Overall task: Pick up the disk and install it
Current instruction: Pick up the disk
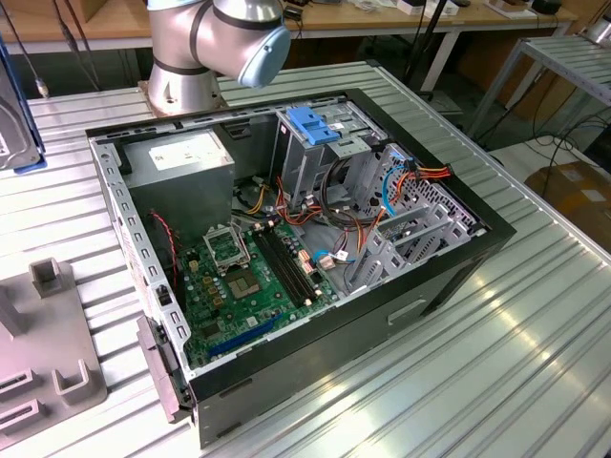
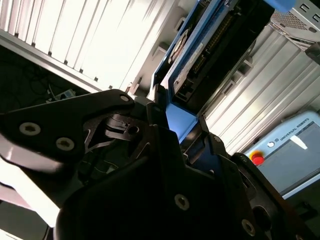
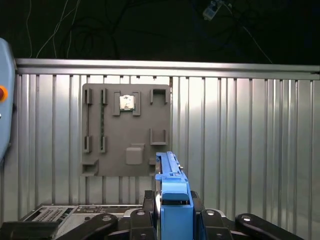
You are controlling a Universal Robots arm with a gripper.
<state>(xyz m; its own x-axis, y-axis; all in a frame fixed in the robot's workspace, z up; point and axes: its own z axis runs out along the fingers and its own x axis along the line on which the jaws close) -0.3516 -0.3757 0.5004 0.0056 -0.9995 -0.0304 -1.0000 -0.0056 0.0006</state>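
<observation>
As the fingers (image 3: 148, 200) are clamped on the disk (image 3: 172, 197), it stands edge-on between them. Its long axis runs straight out past the fingertips, where the ribbed bench (image 3: 250, 140) and a grey fixture plate (image 3: 127, 130) lie beyond.
</observation>
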